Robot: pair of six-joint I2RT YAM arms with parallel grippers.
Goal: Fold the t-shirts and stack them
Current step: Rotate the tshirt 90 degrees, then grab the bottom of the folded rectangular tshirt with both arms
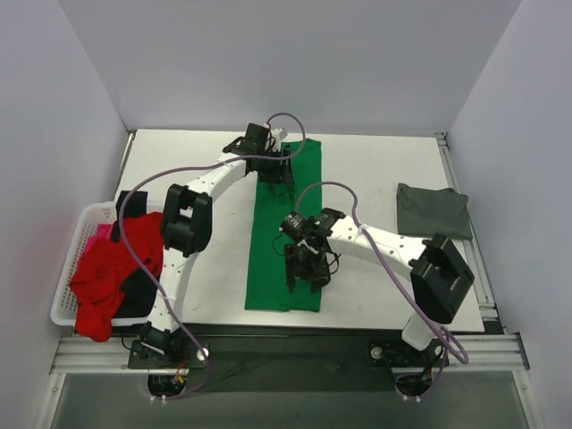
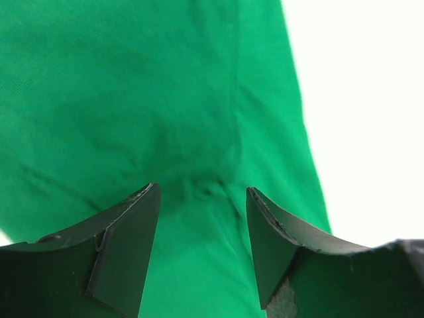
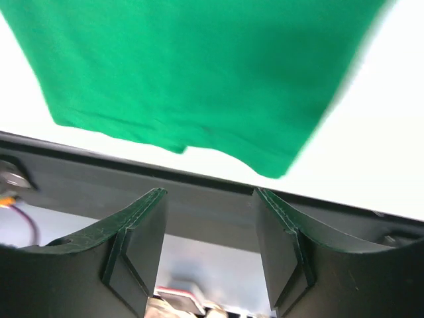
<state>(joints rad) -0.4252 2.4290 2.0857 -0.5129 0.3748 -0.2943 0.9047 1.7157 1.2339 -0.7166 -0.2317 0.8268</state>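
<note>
Shirts: five. One green shirt (image 1: 268, 250), one grey shirt (image 1: 433, 210), and a red shirt (image 1: 103, 277), pink shirt (image 1: 96, 234) and black shirt (image 1: 136, 288) heaped in the single basket (image 1: 63, 299) at the worktop's (image 1: 375, 170) left edge.
Green shirt: folded into a long strip down the middle of the worktop.
Grey shirt: folded, alone at the right, right beside the right arm's elbow.
Left end effector (image 2: 202, 192): one of two, over the strip's far end. Its fingers stand apart above the cloth, gripping nothing; contact unclear.
Right end effector (image 3: 209, 192): over the strip's near end, fingers apart and empty, the hem just ahead.
</note>
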